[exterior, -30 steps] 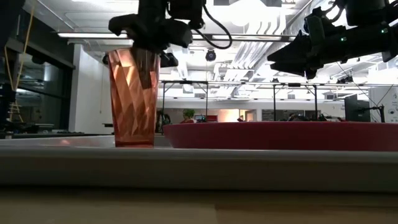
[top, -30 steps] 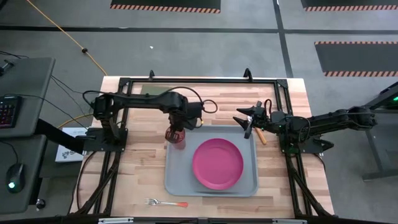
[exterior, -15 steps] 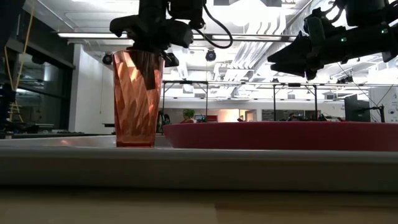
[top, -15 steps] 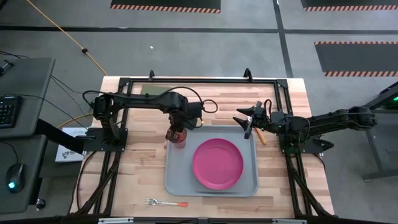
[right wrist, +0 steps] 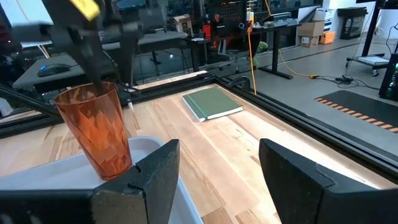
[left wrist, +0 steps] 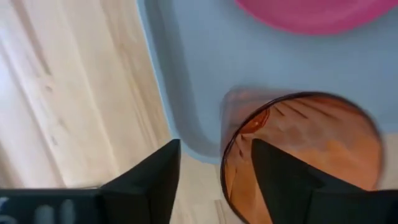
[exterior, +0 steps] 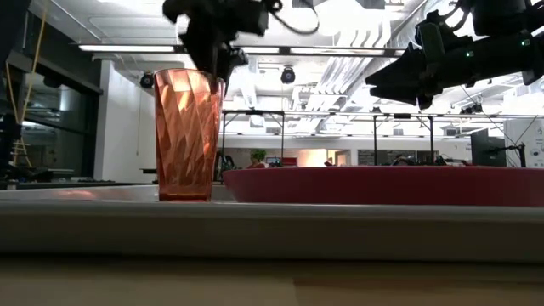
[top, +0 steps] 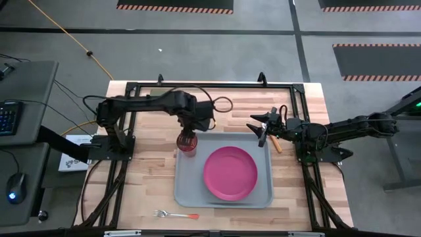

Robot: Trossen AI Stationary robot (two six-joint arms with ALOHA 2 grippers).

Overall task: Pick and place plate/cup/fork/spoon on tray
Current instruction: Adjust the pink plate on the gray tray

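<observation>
Low view gives me the left gripper (exterior: 212, 53) lifted just above the cup (exterior: 188, 136), fingers parted, cup released upright in the tray's (top: 187, 187) far-left corner. Overhead adds one plate (top: 229, 173) on the tray, one fork (top: 175, 214) near the table's edge. Right gripper (top: 260, 126) hovers spread, empty.
</observation>
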